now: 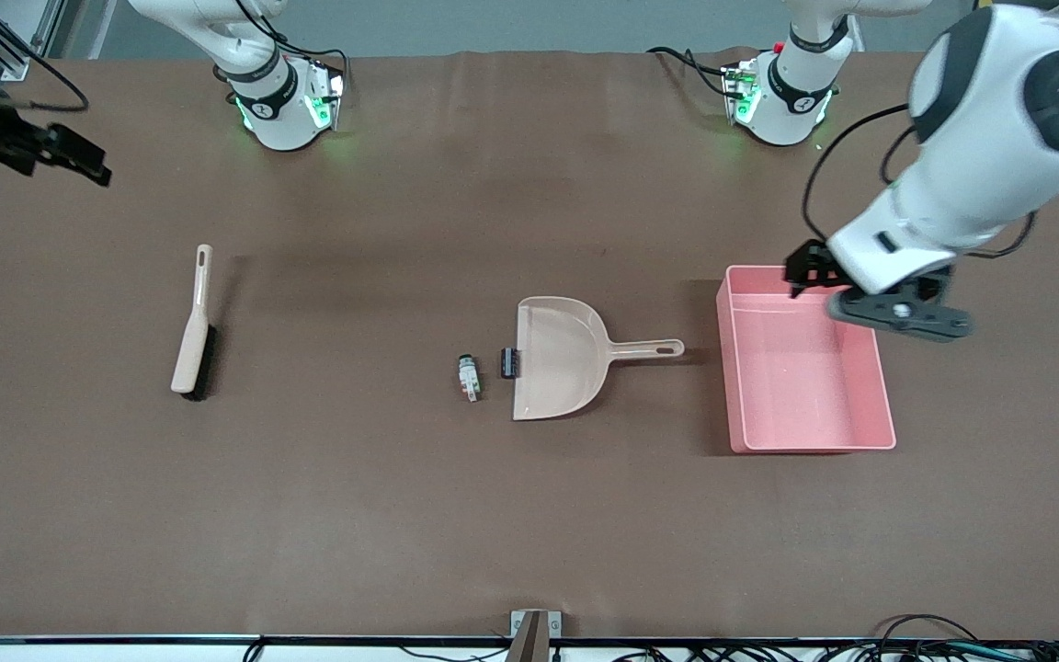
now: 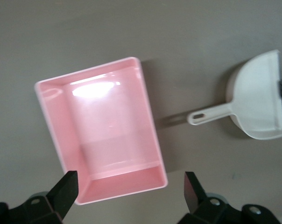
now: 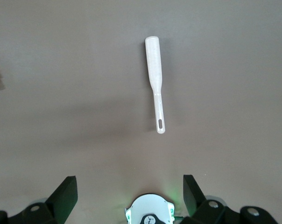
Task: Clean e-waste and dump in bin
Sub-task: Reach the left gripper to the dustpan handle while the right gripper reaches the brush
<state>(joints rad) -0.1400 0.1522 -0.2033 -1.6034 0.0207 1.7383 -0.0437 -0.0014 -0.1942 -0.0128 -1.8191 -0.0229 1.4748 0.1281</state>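
Brown matting covers the whole table (image 1: pixel 529 515). Toward the left arm's end sits the pink bin (image 1: pixel 805 441), with the left gripper (image 2: pixel 130 193) over it, jaws spread and holding nothing. The right gripper (image 3: pixel 130 192) hangs high at the right arm's end, jaws released too, above the brush (image 1: pixel 191 329). Mid-table lies the dustpan (image 1: pixel 562 354), the black block (image 1: pixel 510 362) touching its lip and the white-grey part (image 1: pixel 468 377) just beside. Such tiny e-waste could skitter past the lip if swept hard.
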